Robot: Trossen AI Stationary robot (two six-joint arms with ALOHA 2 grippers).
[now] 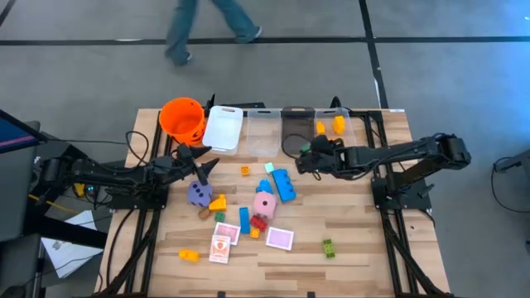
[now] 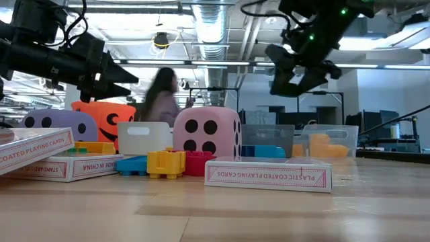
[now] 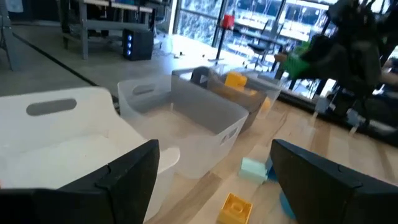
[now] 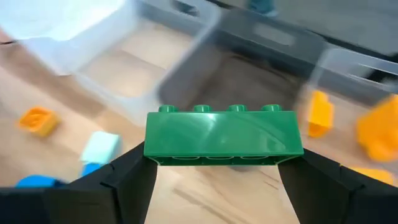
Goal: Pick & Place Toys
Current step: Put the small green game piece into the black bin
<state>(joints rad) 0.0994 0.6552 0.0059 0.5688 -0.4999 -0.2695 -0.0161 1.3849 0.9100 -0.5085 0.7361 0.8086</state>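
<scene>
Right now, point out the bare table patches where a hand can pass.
Bare wood lies right of the small green brick toward the table edge, and left of the orange brick. Crowded around the pink die and purple die.

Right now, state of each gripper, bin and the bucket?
Right gripper: shut on green brick, above the bins.
Left gripper: open, empty, raised near the bins.
Orange bucket: upright.
White bin: upright, looks empty.
Clear bin: looks empty.
Grey bin: contents not visible.
Far clear bin: holds orange bricks.
</scene>
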